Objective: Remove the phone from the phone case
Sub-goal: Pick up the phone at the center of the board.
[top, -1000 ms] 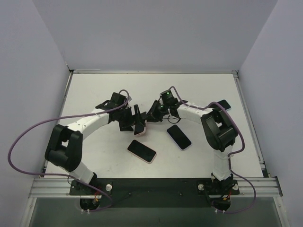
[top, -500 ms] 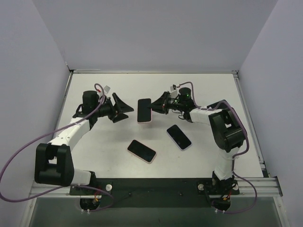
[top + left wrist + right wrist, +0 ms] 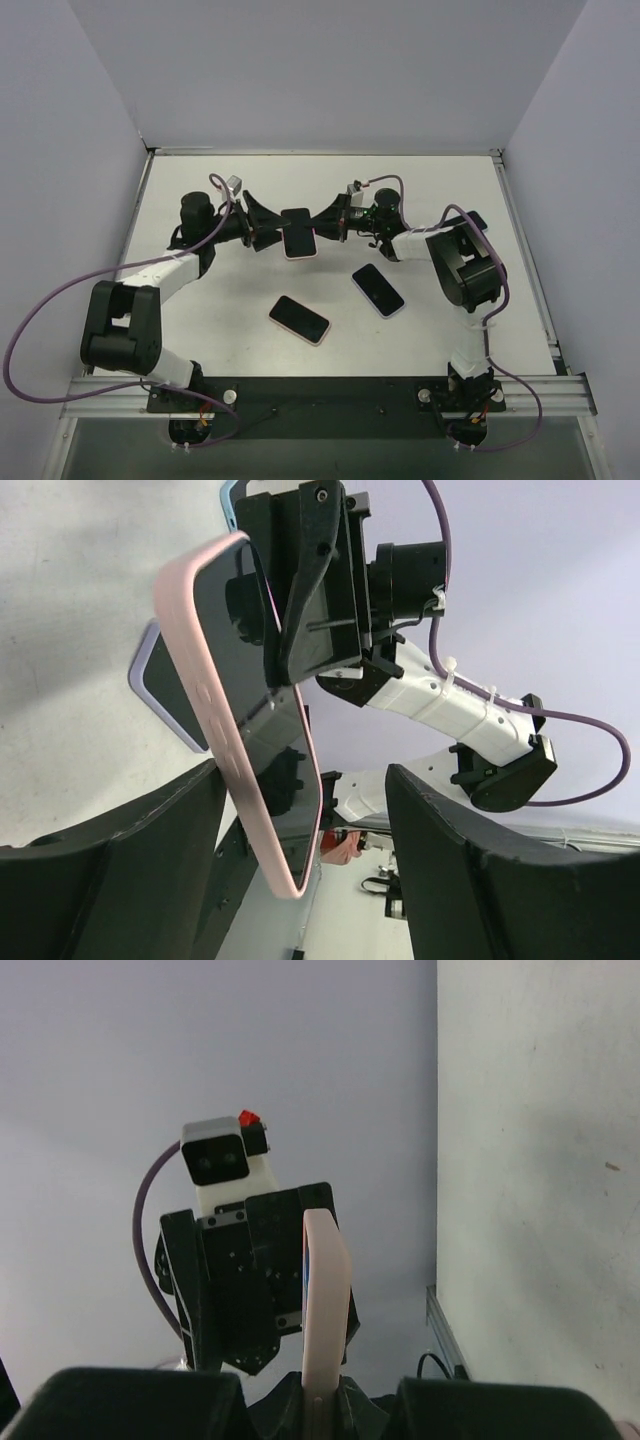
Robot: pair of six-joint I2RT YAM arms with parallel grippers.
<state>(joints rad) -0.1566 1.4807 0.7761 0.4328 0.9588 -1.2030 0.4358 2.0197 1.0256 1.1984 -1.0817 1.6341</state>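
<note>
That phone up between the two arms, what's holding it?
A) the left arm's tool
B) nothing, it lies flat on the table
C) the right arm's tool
C: the right tool is clamped on the pink-cased phone, clear of the table, while the left tool is open.

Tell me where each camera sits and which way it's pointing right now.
Top external: fixed above and behind the arms, looking down at the table; both arms show, with the left gripper and right gripper either side of the pink-cased phone.
Left wrist: on the left arm, facing the right gripper holding the phone; the open left fingers frame the bottom.
Right wrist: on the right arm, facing the left gripper, phone edge-on; the right fingers sit at the bottom.
Shared: both wrist views show the phone.
</note>
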